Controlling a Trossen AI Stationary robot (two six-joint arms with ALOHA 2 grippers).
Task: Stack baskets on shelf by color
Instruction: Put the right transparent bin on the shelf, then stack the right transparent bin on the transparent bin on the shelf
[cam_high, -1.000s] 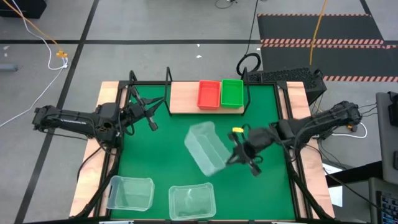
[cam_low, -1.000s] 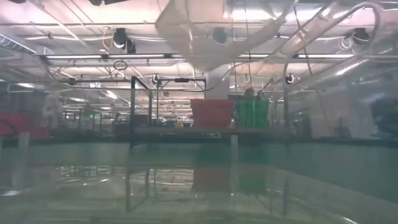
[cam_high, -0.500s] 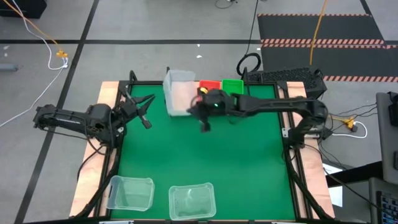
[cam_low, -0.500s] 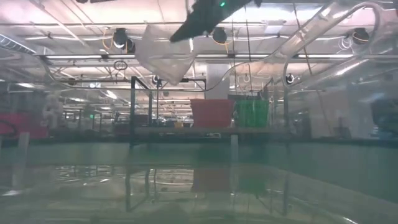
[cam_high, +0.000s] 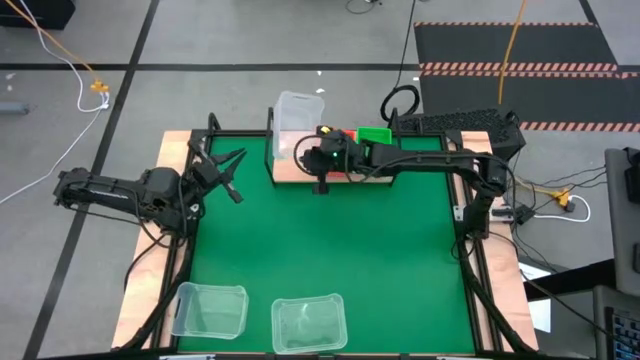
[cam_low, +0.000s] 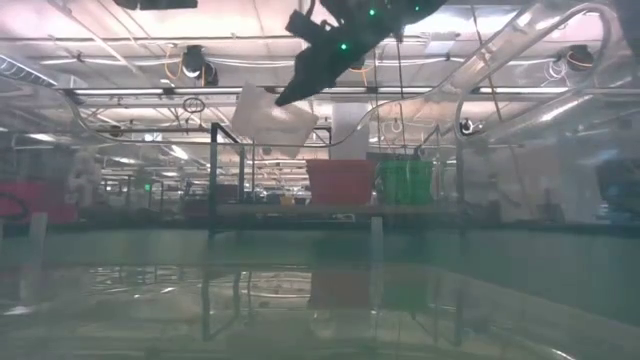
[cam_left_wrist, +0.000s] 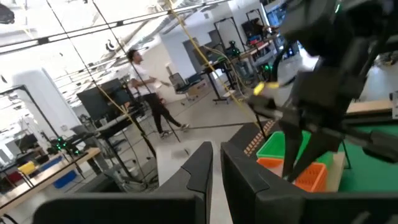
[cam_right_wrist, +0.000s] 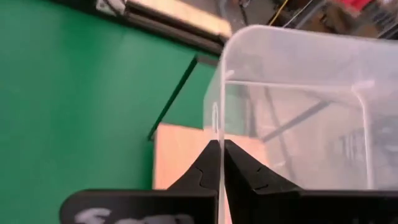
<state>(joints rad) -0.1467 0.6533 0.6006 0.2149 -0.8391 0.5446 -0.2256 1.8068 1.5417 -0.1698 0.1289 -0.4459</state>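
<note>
My right gripper (cam_high: 318, 172) reaches over the shelf (cam_high: 288, 170) at the table's far edge and is shut on a clear basket (cam_high: 297, 122). It holds the basket tilted above the shelf's left part. A red-orange basket (cam_low: 340, 182) and a green basket (cam_low: 407, 182) stand side by side on the shelf's right part. Two more clear baskets (cam_high: 210, 308) (cam_high: 308, 322) rest on the green mat at the near edge. My left gripper (cam_high: 226, 170) hovers shut and empty at the table's left, near the shelf's left end. My right gripper pinches one side wall of the clear basket at its rim (cam_right_wrist: 216, 127) between its two fingers, one finger on each face of the wall. The fingers come from the table's right, slanting down. The basket (cam_low: 272, 120) hangs tilted, clear of the shelf.
The shelf's black frame posts (cam_low: 213, 175) rise at its left end, beside the held basket. The green mat (cam_high: 330, 250) spreads between the shelf and the two near baskets. A person walks in the room beyond the table in the left wrist view (cam_left_wrist: 146, 87).
My right gripper has carried the clear basket from the mat's middle right toward the far edge and leftward, and now holds it over the shelf's left part. The basket stays tilted and has come lower. My left gripper has drawn back a little toward the left edge.
</note>
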